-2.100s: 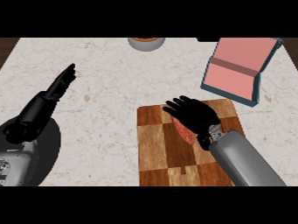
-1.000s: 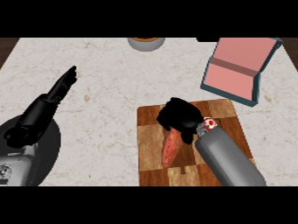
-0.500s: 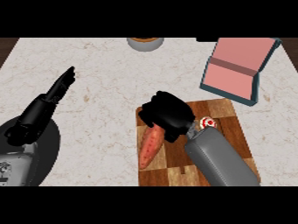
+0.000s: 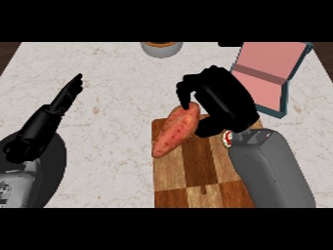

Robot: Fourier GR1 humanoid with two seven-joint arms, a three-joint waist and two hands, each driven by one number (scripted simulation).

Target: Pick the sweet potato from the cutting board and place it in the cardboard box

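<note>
The right hand [image 4: 223, 102] curls round the tapered orange sweet potato [image 4: 175, 132], which slants at its left across the chequered wooden cutting board [image 4: 190, 180] edge.

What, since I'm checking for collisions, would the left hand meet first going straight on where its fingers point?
Probably nothing: the left hand points up-right across the white speckled counter, passing left of the round grey bowl.
</note>
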